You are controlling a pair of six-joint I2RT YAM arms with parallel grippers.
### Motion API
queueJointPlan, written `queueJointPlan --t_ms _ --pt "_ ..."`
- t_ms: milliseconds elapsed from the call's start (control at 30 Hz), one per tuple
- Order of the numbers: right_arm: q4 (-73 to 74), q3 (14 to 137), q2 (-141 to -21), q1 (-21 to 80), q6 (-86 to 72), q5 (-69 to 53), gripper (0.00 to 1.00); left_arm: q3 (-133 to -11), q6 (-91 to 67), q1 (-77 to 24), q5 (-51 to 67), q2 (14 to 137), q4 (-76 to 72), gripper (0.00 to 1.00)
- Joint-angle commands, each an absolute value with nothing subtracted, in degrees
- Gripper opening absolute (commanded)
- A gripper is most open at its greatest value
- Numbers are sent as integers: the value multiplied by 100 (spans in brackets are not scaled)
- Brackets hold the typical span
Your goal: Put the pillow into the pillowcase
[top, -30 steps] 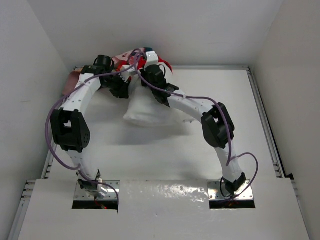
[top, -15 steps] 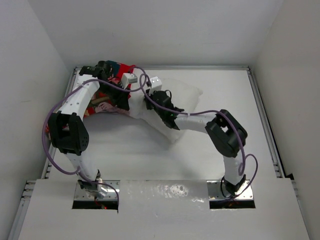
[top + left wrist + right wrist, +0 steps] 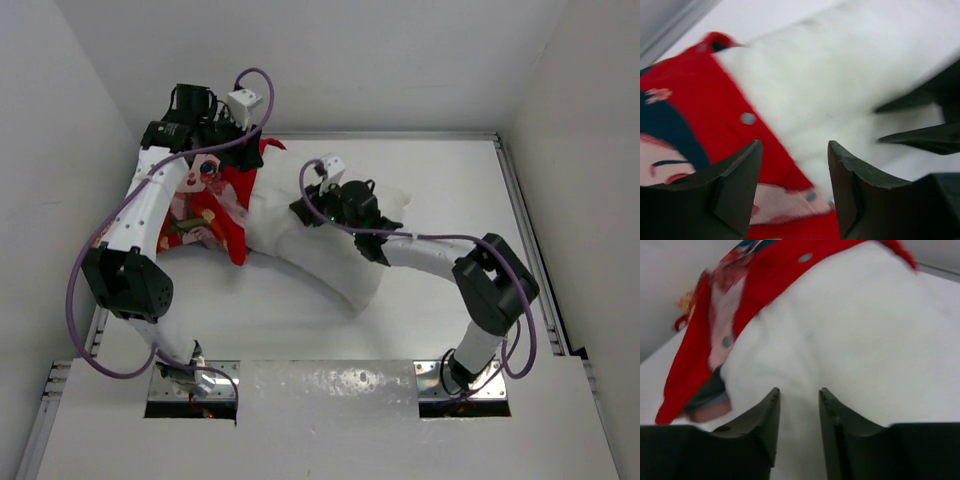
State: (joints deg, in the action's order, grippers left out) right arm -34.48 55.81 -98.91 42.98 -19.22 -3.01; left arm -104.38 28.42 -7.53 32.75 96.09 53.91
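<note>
The white pillow [image 3: 335, 255] lies slanted across the middle of the table. Its left end sits in the mouth of the red printed pillowcase [image 3: 215, 205], which lies at the back left. My left gripper [image 3: 232, 140] hangs open and empty above the pillowcase. In the left wrist view my left gripper [image 3: 795, 145] has the pillowcase [image 3: 695, 100] hem and the pillow [image 3: 830, 65] below it. My right gripper [image 3: 305, 210] hovers above the pillow near the pillowcase mouth. In the right wrist view my right gripper [image 3: 799, 390] is part open and empty above the pillow [image 3: 865, 340], with the pillowcase [image 3: 775, 270] beyond.
White walls close the table on the left, back and right. A metal rail [image 3: 527, 240] runs along the right edge, another along the back edge [image 3: 400, 134]. The right forearm [image 3: 420, 245] lies over the pillow's right part.
The pillow came down flat and shifted right and nearer. The pillowcase was drawn over its left end and spread out. My left gripper let go and rose toward the back wall.
</note>
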Motion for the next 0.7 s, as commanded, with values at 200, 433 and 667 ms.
queueJointPlan --t_ms 200,433,667 --pt "-2129 7310 -10377 3384 -1969 -379 81 -11896 1116 -923 422 11906 3777 69" --pt "-985 9140 -11750 3278 -2170 -298 91 -12544 1160 -949 439 12613 3982 35" --pt "-1124 8922 -12085 3313 -2742 -596 76 -12095 1222 -949 1606 12112 3736 0"
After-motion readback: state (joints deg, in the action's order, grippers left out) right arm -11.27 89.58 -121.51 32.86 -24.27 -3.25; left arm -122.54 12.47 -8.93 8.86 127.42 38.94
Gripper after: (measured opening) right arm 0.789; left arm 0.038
